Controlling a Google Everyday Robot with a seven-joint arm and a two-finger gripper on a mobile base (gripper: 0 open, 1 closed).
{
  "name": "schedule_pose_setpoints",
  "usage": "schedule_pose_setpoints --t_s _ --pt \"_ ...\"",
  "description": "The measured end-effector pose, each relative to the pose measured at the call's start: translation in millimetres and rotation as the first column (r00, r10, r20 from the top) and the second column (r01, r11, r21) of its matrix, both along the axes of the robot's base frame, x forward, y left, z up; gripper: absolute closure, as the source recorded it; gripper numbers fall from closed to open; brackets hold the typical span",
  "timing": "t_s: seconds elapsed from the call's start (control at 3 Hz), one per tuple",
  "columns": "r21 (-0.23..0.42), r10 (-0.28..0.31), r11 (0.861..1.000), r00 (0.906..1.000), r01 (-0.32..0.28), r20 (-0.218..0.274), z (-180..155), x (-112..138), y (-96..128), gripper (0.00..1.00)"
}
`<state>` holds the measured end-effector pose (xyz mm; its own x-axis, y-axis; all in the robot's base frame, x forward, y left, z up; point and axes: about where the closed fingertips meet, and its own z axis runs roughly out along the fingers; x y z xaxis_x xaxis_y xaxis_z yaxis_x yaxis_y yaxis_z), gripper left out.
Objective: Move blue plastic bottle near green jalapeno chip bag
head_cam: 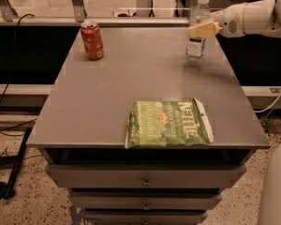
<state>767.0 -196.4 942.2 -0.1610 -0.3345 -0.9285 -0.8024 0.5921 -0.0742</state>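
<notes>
Count: one bottle [196, 45], one can [92, 40], one chip bag [168, 123], one gripper [202, 30], all at one table [131, 78]. Gripper reaches in from the right and overlaps the bottle's upper body; whether it grips, cannot tell. Bottle stands upright at the far right; bag lies flat at the near edge, well apart.

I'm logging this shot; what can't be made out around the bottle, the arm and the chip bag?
Camera view: the gripper, back right, covers part of the blue plastic bottle.
Camera view: the arm is cut off by the right edge.
Camera view: small print on the green jalapeno chip bag is blurred.
</notes>
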Motion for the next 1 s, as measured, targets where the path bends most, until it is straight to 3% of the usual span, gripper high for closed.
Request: schedule_pose_setpoints --t_s 0.33,0.67,1.0 --pt "0.037 0.163 0.986 0.986 -0.164 0.033 34 -64 32 1.0" --pt "0.05 0.262 0.963 0.9637 -0.265 0.052 39 -117 59 1.0" --pt "0.048 0.346 0.936 0.9363 -0.349 0.063 25 -149 91 1.0"
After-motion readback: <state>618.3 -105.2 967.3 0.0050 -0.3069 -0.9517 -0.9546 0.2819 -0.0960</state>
